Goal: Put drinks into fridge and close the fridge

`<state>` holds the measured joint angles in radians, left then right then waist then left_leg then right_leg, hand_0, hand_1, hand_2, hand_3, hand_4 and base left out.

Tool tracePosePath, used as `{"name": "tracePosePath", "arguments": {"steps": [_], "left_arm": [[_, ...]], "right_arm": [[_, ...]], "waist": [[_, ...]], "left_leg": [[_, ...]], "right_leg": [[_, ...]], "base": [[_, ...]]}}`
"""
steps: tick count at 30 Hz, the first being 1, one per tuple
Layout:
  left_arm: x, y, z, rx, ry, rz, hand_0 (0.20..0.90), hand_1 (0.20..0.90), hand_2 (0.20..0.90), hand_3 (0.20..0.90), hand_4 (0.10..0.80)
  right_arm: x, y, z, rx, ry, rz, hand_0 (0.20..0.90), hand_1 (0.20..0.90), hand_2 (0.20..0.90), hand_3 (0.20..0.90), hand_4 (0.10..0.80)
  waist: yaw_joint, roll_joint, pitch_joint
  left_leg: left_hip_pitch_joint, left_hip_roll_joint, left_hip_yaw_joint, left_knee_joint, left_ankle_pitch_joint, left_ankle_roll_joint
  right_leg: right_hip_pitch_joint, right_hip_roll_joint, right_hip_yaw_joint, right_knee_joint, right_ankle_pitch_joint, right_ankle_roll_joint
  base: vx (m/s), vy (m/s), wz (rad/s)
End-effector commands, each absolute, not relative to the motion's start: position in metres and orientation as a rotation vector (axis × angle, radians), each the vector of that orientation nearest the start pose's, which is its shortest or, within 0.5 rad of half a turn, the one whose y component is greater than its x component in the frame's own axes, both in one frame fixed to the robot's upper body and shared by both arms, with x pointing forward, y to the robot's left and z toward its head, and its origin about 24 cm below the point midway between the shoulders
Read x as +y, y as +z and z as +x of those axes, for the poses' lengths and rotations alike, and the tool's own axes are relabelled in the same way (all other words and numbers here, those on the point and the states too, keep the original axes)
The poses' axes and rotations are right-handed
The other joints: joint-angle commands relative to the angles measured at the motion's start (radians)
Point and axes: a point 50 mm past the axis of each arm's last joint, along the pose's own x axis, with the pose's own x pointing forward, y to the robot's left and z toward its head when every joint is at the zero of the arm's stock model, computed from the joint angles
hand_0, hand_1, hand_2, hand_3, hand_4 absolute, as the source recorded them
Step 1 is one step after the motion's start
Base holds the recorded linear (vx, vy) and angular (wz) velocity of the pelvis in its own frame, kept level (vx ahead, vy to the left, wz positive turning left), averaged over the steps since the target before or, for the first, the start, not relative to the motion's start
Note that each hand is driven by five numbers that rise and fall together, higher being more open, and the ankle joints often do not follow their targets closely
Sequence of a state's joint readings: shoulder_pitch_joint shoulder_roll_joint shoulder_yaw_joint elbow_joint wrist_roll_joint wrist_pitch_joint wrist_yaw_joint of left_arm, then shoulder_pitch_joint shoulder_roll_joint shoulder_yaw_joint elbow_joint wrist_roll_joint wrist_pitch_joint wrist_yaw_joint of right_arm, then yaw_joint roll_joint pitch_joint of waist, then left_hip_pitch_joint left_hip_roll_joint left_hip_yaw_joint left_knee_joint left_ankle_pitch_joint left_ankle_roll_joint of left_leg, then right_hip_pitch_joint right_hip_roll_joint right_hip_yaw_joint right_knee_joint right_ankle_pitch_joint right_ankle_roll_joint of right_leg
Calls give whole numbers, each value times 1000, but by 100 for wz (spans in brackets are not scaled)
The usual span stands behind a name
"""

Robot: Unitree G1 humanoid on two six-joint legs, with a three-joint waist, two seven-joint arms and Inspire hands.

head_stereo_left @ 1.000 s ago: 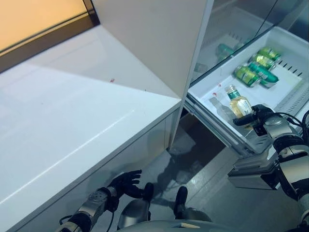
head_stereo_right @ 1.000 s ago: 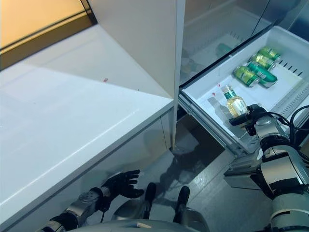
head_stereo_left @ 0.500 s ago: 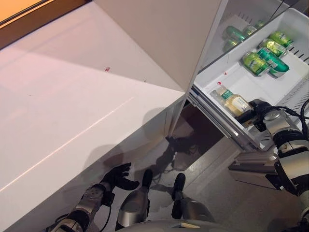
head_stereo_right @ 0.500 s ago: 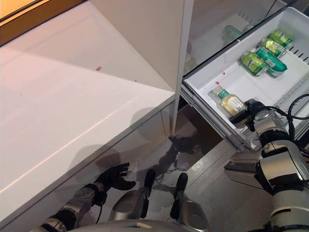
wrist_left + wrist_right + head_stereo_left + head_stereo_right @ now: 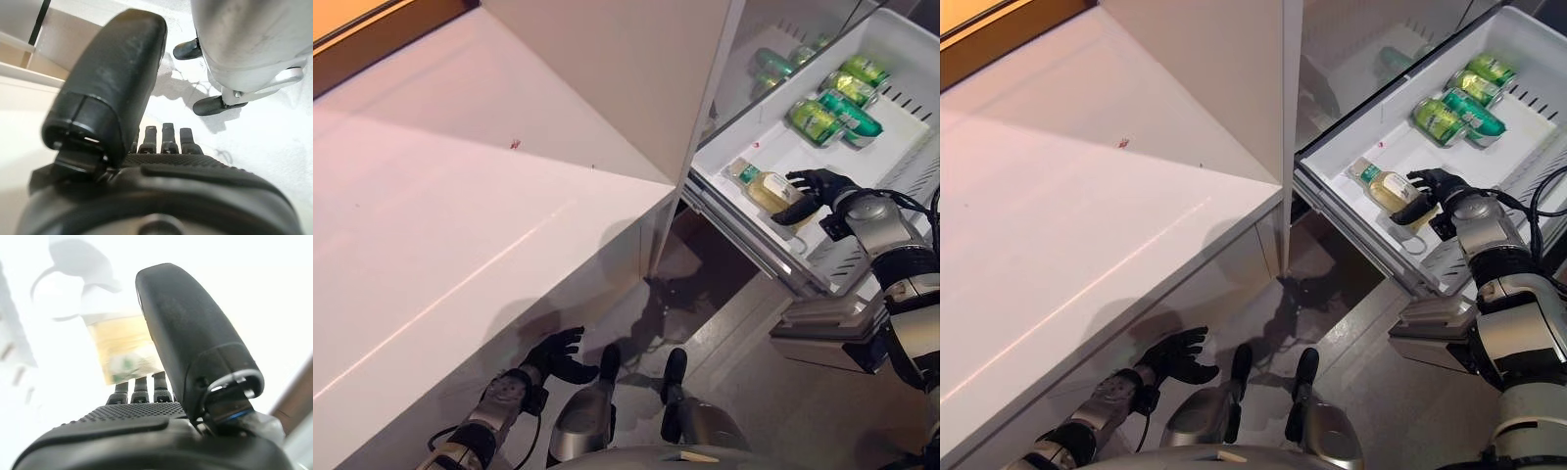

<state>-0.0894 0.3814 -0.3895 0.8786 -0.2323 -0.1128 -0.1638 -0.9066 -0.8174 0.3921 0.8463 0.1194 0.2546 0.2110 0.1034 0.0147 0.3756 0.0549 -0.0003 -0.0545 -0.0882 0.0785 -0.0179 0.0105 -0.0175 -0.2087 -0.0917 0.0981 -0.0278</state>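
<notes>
Bottle point(image 5: 1392, 189): clear, pale yellow drink, green neck label – lying on its side in the white drawer point(image 5: 1351, 147)
Cans point(image 5: 1457, 106): four, green, at the drawer's far end
Right hand point(image 5: 1430, 186): fingers spread loose over the bottle – not gripping
Left hand point(image 5: 1171, 357): beside the counter, fingers relaxed

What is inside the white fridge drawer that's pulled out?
The white drawer holds green cans lying at its far end and a bottle of yellow drink lying nearer the front. The right hand rests at the bottle, open, hiding part of it.
</notes>
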Motion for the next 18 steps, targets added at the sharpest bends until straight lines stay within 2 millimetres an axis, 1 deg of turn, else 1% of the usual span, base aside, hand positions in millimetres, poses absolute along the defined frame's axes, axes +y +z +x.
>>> {"name": "tracePosePath", "arguments": {"steps": [1, 3, 6, 9, 11, 13, 15, 18], "left_arm": [[225, -108, 183, 745, -263, 296, 900, 900, 900, 900, 800], [226, -111, 178, 765, -257, 295, 900, 900, 900, 900, 800], [226, -117, 167, 797, -260, 294, 900, 900, 900, 900, 800], [225, -123, 158, 826, -264, 290, 900, 900, 900, 900, 800], [223, -127, 153, 841, -269, 287, 900, 900, 900, 900, 800], [221, -129, 149, 854, -272, 281, 900, 900, 900, 900, 800], [218, -132, 146, 867, -275, 274, 900, 900, 900, 900, 800], [213, -135, 144, 886, -292, 274, 900, 900, 900, 900, 800]], "right_arm": [[-316, 226, 365, 103, -105, -665, 900, 900, 900, 900, 800], [-318, 232, 358, 48, -106, -580, 900, 900, 900, 900, 800], [-326, 250, 346, -127, -189, -457, 900, 900, 900, 900, 800], [-331, 270, 331, -338, -322, -392, 900, 900, 900, 900, 800], [-332, 276, 322, -446, -403, -330, 900, 900, 900, 900, 800], [-331, 273, 314, -514, -451, -246, 900, 900, 900, 900, 800], [-334, 261, 308, -549, -491, -126, 900, 900, 900, 900, 800], [-341, 240, 303, -554, -557, 43, 900, 900, 900, 900, 800]], "waist": [[-14, -60, -118], [-26, -65, -138], [-43, -71, -174], [-60, -72, -203], [-72, -69, -217], [-83, -67, -227], [-95, -62, -236], [-102, -59, -243]], "left_leg": [[-9, -14, 95, 19, -57, 1], [9, -16, 102, 21, -67, 3], [37, -18, 112, 26, -84, 8], [58, -20, 124, 32, -101, 13], [70, -22, 131, 37, -114, 18], [78, -24, 136, 46, -126, 23], [89, -26, 142, 55, -137, 30], [99, -34, 142, 77, -159, 40]], "right_leg": [[21, -1, 34, 86, -91, 57], [35, -1, 40, 91, -98, 57], [59, -2, 49, 94, -108, 59], [77, -4, 62, 96, -116, 62], [87, -5, 75, 98, -121, 65], [93, -7, 88, 104, -127, 67], [100, -10, 101, 109, -132, 68], [110, -17, 117, 121, -138, 71]], "base": [[90, 36, -13], [102, 39, -8], [97, 44, -16], [90, 49, -12], [59, 59, -21], [56, 66, -20], [59, 58, -22], [57, 37, -27]]}}
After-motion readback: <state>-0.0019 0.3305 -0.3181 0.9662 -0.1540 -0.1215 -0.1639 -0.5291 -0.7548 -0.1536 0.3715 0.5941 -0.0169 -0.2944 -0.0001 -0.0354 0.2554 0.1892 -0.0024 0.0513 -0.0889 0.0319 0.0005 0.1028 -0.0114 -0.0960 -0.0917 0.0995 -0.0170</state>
